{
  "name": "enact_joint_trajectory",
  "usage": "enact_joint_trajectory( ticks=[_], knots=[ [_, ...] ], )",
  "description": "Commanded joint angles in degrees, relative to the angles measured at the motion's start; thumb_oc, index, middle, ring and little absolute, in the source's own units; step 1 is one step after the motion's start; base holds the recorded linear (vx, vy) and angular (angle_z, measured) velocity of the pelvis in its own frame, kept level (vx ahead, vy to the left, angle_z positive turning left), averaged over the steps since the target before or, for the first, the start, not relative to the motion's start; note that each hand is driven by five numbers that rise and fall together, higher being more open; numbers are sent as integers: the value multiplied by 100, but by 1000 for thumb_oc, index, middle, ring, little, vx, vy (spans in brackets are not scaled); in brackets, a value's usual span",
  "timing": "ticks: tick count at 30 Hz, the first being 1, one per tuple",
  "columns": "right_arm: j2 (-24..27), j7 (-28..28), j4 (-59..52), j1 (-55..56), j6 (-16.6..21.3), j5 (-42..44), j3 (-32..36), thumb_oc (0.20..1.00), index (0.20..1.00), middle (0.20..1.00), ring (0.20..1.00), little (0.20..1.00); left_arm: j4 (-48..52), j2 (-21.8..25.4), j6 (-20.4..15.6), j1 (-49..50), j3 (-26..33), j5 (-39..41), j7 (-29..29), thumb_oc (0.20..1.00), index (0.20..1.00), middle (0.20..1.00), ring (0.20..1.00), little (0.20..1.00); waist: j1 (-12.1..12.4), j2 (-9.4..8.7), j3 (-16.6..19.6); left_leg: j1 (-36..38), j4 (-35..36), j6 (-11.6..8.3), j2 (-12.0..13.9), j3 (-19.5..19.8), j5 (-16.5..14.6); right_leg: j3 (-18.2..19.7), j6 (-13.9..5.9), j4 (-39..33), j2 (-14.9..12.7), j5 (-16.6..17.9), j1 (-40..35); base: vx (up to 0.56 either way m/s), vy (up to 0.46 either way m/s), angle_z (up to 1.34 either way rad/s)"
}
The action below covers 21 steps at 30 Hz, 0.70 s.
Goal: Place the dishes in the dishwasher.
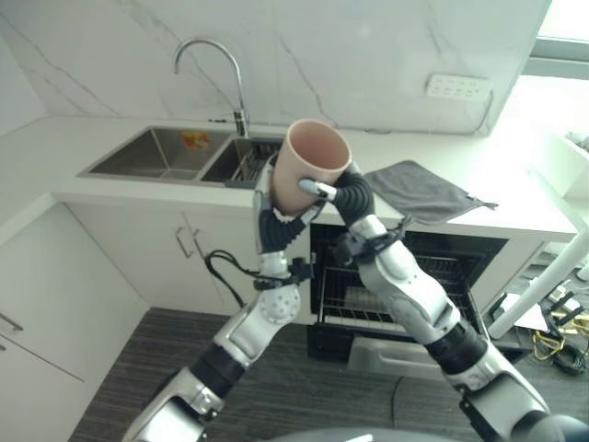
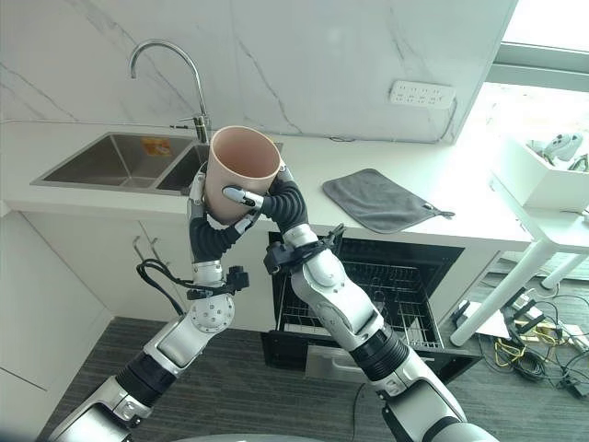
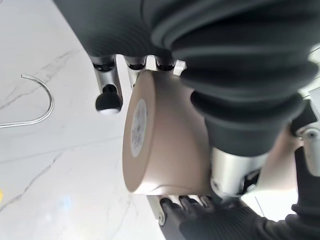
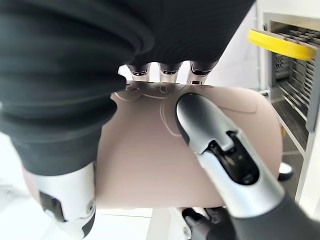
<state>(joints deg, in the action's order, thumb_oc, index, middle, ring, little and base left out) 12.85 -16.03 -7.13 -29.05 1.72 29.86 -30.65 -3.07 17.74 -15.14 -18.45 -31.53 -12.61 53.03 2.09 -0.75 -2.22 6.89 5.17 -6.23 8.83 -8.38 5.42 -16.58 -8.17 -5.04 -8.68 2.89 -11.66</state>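
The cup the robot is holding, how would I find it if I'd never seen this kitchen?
Look along the white counter to the steel sink with its curved tap. Just in front, above the open dishwasher, the left hand grips a cup, with the right hand open around it. It is the only pale pink thing, tall, with its mouth facing up.

Silver-grey arms, dark ribbed wrist covers, silver dark-tipped fingers (image 4: 210, 130).

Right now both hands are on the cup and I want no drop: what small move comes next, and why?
Probably the right hand closes on the cup, then the left hand lets go. The right hand is still open round the cup, and the open dishwasher lies on its side, so it can then lower the cup there alone.
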Motion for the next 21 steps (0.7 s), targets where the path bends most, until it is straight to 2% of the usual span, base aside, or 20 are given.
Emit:
enact_joint_trajectory(
  ticks=[1,2,3,4,15,20,21],
  knots=[
    [-236,-106,-144,-851,320,-614,158,1000,1000,1000,1000,1000,-198,-24,-142,-943,-336,-306,-102,200,200,200,200,200,223,-148,-163,326,-17,26,-2,41,-498,52,-46,4,-337,43,72,0,0,0],
    [-220,-101,-138,-880,299,-687,158,1000,1000,1000,1000,1000,-195,-19,-138,-950,-349,-306,-112,200,200,200,200,200,226,-147,-165,328,-17,29,-6,39,-503,50,-46,4,-338,42,71,0,0,0],
    [-213,-135,-143,-911,277,-734,143,438,438,438,438,438,-192,-26,-125,-964,-358,-317,-125,200,200,200,200,200,227,-147,-167,329,-17,30,-8,38,-505,53,-46,4,-339,42,71,0,0,0],
    [-201,-164,-131,-943,274,-755,133,200,200,200,200,200,-203,-29,-125,-975,-370,-326,-124,200,200,200,200,200,228,-145,-168,329,-17,29,-7,35,-503,52,-46,4,-340,42,71,0,0,0],
    [-190,-520,62,-1110,279,-1367,65,200,200,200,200,200,-182,-19,-82,-1045,-582,-262,-427,200,200,200,200,200,250,-122,-195,323,-17,38,-17,36,-508,36,-39,4,-344,41,72,-3,0,0],
    [-195,-612,176,-1147,349,-1195,48,200,200,200,200,200,-229,-21,-19,-1070,-693,-234,-555,200,200,200,200,200,241,-110,-196,327,-17,34,-17,25,-503,32,-36,4,-350,43,78,0,0,0],
    [-193,-633,196,-1140,432,-1100,51,200,200,200,200,200,-267,-12,-31,-1070,-723,-177,-571,360,360,360,360,360,240,-105,-201,325,-17,36,-17,27,-501,30,-35,4,-351,45,80,-33,3,0]
  ],
)
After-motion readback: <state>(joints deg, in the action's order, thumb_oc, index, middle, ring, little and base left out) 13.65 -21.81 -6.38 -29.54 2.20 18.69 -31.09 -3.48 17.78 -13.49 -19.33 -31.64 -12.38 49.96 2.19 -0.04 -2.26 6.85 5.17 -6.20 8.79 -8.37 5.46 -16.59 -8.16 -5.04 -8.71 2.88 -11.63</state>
